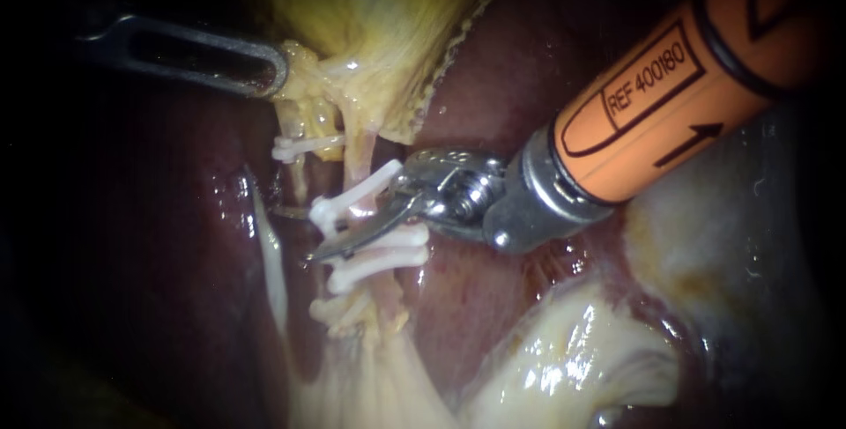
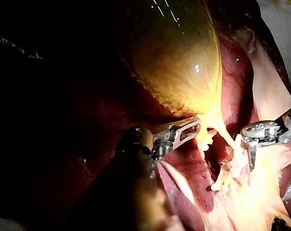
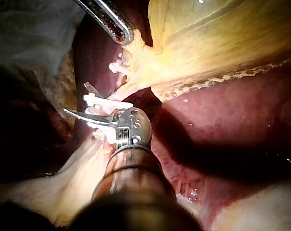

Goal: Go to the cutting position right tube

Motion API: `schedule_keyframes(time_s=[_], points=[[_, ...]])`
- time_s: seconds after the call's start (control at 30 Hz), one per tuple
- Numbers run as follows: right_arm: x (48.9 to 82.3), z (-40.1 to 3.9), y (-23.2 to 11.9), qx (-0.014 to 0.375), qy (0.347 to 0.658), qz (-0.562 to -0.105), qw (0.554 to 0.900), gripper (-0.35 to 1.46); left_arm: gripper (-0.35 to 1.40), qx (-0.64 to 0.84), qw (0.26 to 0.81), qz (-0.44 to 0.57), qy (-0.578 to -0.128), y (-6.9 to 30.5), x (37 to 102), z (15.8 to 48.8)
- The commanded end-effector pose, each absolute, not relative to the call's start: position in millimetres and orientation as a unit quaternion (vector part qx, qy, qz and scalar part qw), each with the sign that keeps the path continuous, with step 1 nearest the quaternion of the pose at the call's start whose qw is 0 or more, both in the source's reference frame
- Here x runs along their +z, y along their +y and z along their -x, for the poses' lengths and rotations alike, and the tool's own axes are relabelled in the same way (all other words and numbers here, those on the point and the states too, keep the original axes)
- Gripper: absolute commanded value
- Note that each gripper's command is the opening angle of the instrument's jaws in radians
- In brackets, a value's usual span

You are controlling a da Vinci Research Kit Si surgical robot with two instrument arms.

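- the left instrument (image 1: 275, 72) comes in from the left. its slotted jaws are clenched on the narrow neck of the gallbladder (image 1: 379, 6), and the yellow tissue there is drawn taut from the tip.
- the gallbladder lies against the dark red liver (image 1: 150, 253), which fills the ground on both sides of the neck.
- two strands run down from the neck: the pale pink right tube (image 1: 359, 151), and the thinner left tube (image 1: 298, 178) just beside it.
- a single clip (image 1: 304, 145), white, sits across the left tube.
- the right tube carries more white clips: a slanted upper clip (image 1: 352, 196) and, further down, two lower clips (image 1: 392, 237) stacked close together.
- the right instrument (image 1: 357, 228) has an orange shaft that enters from the upper right and passes through a metal wrist to two curved blades.
- its jaws are parted and hold nothing.
- one blade crosses in front of the right tube, in the stretch between the upper clip and the lower clips, and its point reaches past the tube toward the left tube's side.
- in the right wrist view the blades stand clearly apart, with a white clip showing in the gap between them. whether either blade touches the tube cannot be told.
- glistening pale tissue (image 1: 564, 350) lies under the right instrument's wrist.
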State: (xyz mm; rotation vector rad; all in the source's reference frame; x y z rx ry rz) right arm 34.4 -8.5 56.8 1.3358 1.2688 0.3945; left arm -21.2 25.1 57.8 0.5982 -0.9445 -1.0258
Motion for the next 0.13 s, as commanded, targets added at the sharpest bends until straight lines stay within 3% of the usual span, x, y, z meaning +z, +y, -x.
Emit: schedule_keyframes(time_s=[0.03, 0.13], points=[[56.9, -34.4, -8.5, 0.169, 0.545, -0.574, 0.588, 1.25, -0.35, -0.465, 0.726, -0.271, -0.428, 25.1, 57.8, 21.2], [57.3, -34.4, -8.4, 0.175, 0.545, -0.568, 0.592, 1.20, -0.35, -0.465, 0.726, -0.271, -0.428, 25.1, 57.8, 21.2]])
